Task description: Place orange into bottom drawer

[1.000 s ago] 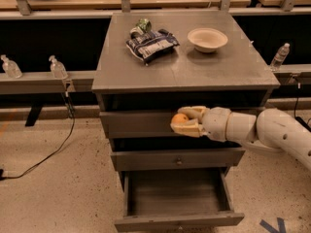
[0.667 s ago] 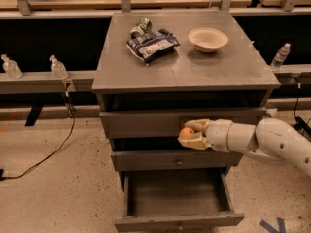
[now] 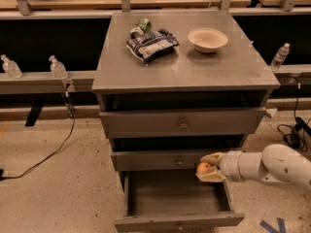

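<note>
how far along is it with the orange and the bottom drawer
Done: the bottom drawer stands open and the orange is picked up. In hand: the gripper, shut on it, hovers above the drawer's right side. Left: lower it in and release.

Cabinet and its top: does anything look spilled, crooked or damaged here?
Nothing stands out. The bowl sits upright and the snack bag lies on the cabinet top; nothing spilled. The bottom drawer is open, and the gripper holds the orange over its right side.
</note>
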Robot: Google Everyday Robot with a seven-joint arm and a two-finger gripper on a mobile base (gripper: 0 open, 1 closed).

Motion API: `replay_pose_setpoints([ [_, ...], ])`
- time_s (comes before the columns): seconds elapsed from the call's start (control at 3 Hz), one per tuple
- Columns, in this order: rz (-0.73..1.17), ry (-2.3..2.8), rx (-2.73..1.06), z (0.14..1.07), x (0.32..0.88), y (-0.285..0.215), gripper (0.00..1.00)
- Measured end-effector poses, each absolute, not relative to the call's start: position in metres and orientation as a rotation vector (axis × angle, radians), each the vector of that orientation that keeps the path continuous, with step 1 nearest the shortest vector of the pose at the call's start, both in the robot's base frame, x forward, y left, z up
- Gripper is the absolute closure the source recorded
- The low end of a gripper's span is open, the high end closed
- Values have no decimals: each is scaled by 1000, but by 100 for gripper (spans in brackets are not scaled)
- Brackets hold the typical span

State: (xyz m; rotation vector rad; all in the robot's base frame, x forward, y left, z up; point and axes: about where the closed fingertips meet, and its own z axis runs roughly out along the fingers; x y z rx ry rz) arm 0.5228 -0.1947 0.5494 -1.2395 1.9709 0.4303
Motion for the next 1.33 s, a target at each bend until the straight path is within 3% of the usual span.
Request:
replay_pose_setpoints([
  [0.67,469,1997,-1255,519,531,-206,100],
  [1.33,539,2104,-1163,394,532,-279,100],
])
